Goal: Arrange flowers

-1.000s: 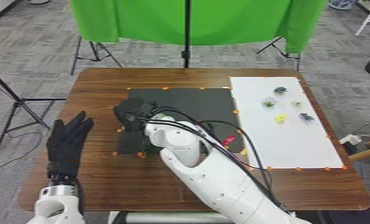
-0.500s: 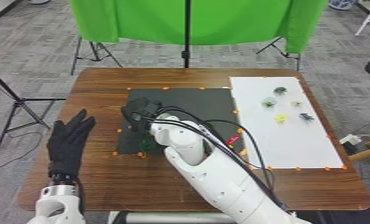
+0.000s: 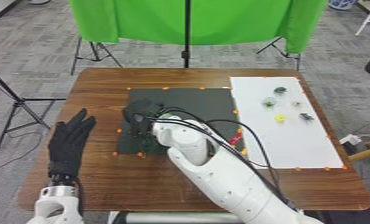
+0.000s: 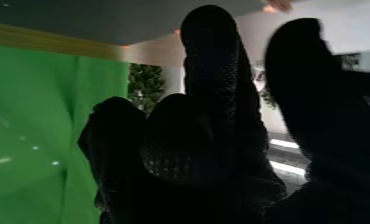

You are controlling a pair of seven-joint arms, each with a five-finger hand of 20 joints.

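Compared with 1 second ago, the right hand (image 3: 143,108) has shifted right (only slightly) at the left side of the black mat (image 3: 208,102), and the white right arm (image 3: 219,181) has also moved right.

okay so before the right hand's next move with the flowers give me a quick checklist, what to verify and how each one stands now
1. Left hand well away from the right hand: ok, it is at the table's left side, fingers straight.
2. Right hand over the dark mat: ok.
3. Small flowers on the white sheet: ok, apart from the hand.
4. Right arm's black cables clear of the red item: not ok, they pass close by it in the head view, so they might snag.
5. Right hand holding a flower: cannot tell.
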